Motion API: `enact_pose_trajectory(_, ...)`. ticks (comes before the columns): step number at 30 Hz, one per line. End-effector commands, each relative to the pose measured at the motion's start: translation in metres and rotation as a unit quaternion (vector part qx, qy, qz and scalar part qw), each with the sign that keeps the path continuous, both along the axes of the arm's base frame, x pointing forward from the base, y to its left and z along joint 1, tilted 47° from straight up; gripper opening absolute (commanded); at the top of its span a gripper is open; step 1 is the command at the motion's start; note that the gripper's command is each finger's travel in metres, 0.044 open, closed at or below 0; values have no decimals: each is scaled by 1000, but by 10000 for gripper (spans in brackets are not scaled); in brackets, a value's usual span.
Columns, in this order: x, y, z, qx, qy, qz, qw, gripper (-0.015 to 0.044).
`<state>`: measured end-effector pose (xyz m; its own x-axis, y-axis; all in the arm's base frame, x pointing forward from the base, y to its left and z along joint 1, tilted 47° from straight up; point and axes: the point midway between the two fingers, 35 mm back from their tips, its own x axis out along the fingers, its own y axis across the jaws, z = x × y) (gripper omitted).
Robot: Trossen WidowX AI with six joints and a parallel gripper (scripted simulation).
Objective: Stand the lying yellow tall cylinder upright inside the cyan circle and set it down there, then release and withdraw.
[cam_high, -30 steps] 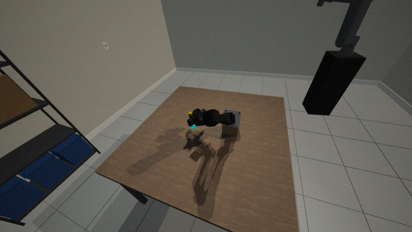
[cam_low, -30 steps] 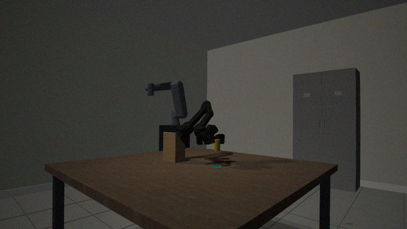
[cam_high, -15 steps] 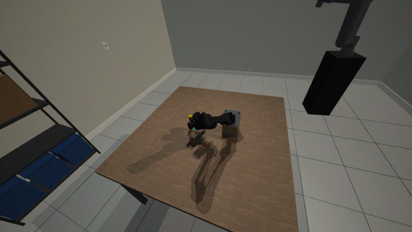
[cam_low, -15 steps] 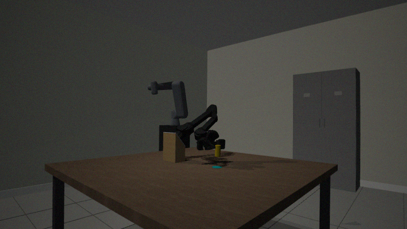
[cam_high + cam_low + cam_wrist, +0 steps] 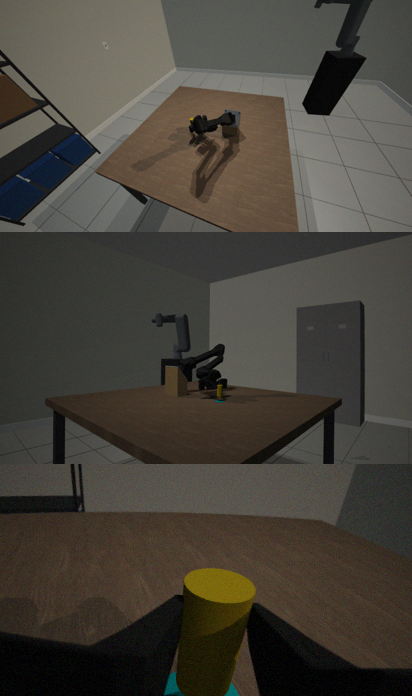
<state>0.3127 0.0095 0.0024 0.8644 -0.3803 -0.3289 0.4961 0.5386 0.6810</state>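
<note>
The yellow tall cylinder (image 5: pixel 191 119) (image 5: pixel 219 392) (image 5: pixel 205 649) is upright, with a slight lean in the wrist view. My gripper (image 5: pixel 219 387) (image 5: pixel 216 607) is shut on it, one finger on each side near its upper part. The cyan circle (image 5: pixel 219 401) (image 5: pixel 172 685) lies flat on the table. In the exterior view the cylinder's foot shows a small gap above the circle. In the wrist view the foot overlaps the circle, which is partly hidden behind the cylinder and fingers. The arm hides the circle in the top view.
A wooden block with a sloped grey plate (image 5: pixel 236 118) (image 5: pixel 171 382) stands on the brown table (image 5: pixel 253 178) (image 5: pixel 184 422), beside the arm. Shadows of the arm fall across the table top. Another arm on a black pedestal (image 5: pixel 331 86) stands beyond the table.
</note>
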Motion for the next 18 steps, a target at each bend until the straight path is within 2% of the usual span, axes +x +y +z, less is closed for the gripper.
enact_pose_trajectory(1,1,4,-4,0,-4,-4,1000,105)
enact_pose_trajectory(18,6,18,-18,-1,1,1,1000,105)
